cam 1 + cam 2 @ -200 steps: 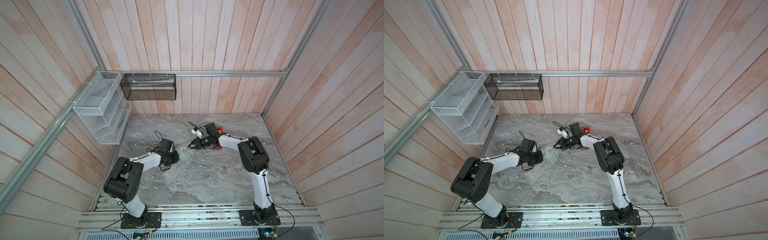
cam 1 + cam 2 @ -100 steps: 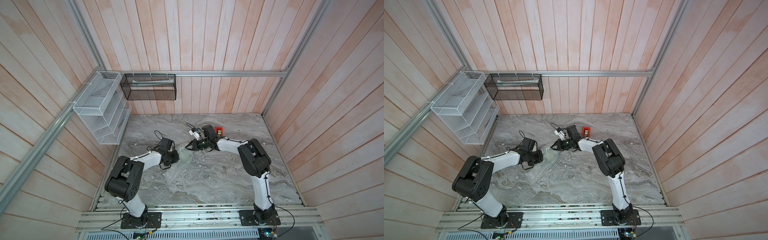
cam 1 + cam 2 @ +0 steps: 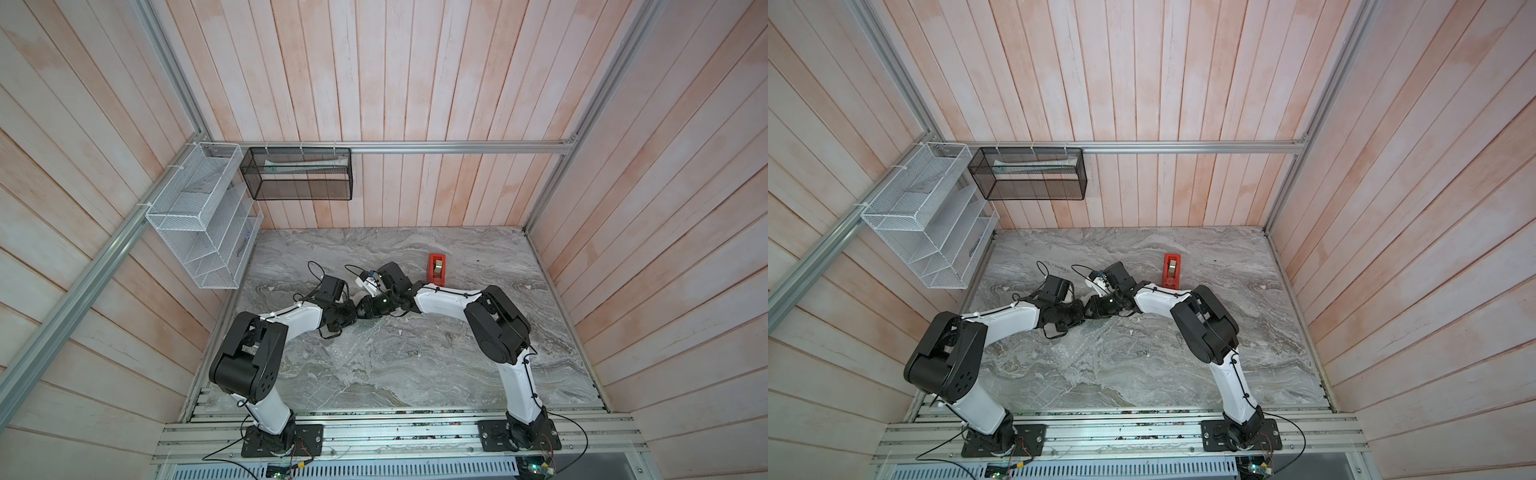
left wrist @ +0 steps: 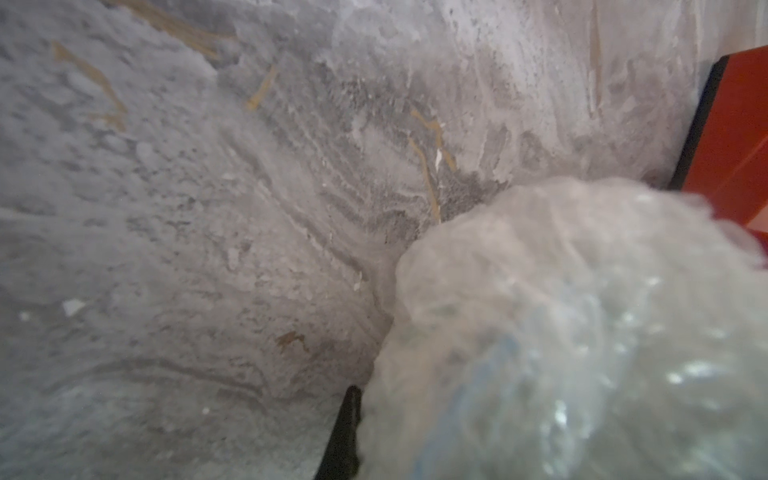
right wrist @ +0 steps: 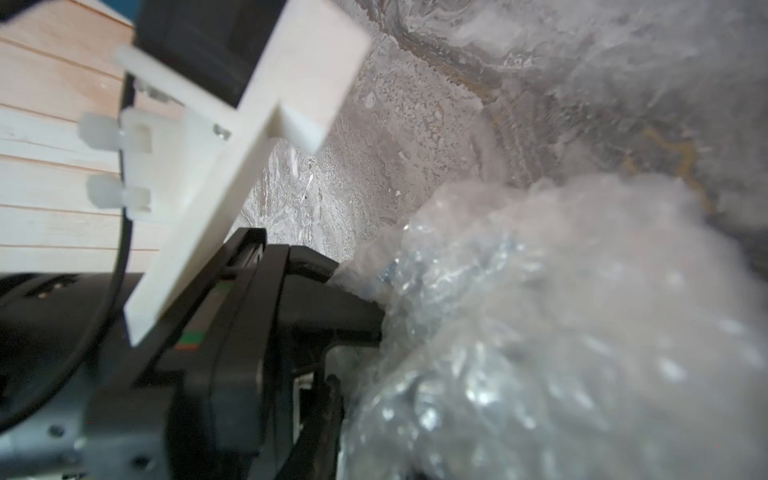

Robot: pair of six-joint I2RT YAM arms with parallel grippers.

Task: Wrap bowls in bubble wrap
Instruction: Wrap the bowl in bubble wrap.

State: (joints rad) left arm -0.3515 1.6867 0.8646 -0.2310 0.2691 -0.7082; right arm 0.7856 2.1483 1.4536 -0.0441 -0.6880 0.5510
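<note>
Right gripper (image 3: pixel 365 309) has closed in on the left gripper (image 3: pixel 349 316); whether its fingers are spread I cannot tell. Left fingers (image 4: pixel 345 436) pinch the bubble wrap (image 4: pixel 582 324), seemingly bunched over the bowl (image 4: pixel 494 374).

one bubble wrap (image 4: pixel 582 332), one dispenser (image 3: pixel 437 269), two baskets (image 3: pixel 199 216)

Pale pinkish wooden plank walls (image 3: pixel 374 83) closed in the space on three sides, whitewashed in patches and evenly lit by soft, diffuse light. An aluminium rail (image 3: pixel 457 147) ran across the back wall, and from it hung a black mesh basket (image 3: pixel 299 183) with a white wire rack (image 3: pixel 199 216) of tiered compartments just beside it, fixed to the slanting rail on the adjoining wall. Below lay a grey marble-patterned tabletop (image 3: pixel 415 365) veined in white and tan, edged at the front by slotted aluminium extrusions (image 3: pixel 395 432).
</note>
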